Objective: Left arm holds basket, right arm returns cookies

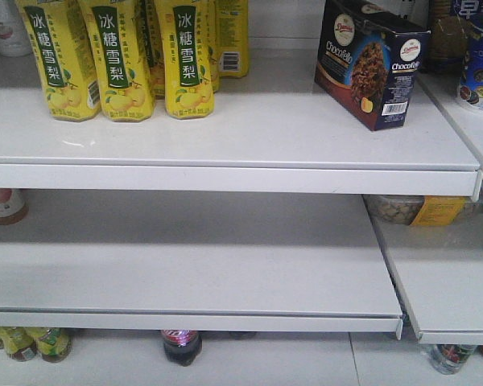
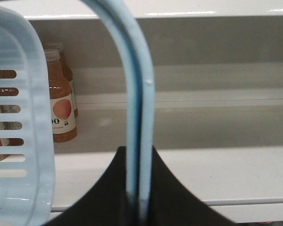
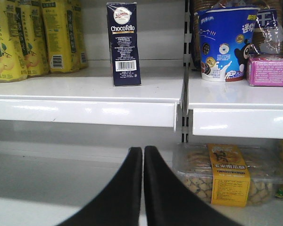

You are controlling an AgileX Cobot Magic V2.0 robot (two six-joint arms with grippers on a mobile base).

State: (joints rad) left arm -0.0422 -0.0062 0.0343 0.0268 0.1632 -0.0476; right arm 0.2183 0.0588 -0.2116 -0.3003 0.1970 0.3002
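The cookies (image 1: 370,60), a dark navy box with a white round logo and barcode, stand upright on the top shelf at the right; in the right wrist view the cookies (image 3: 124,43) show their narrow end. My right gripper (image 3: 143,153) is shut and empty, well below and in front of that shelf. My left gripper (image 2: 140,155) is shut on the pale blue handle (image 2: 132,84) of the basket (image 2: 19,117), whose slotted light blue side fills the left of the left wrist view. Neither arm shows in the front view.
Yellow pear-drink bottles (image 1: 121,56) stand on the top shelf at the left. A blue snack tub (image 3: 226,42) and a pink box (image 3: 270,69) sit on the neighbouring shelf. A clear tray of biscuits (image 3: 231,176) lies on the lower shelf. Orange-labelled bottles (image 2: 61,103) stand behind the basket.
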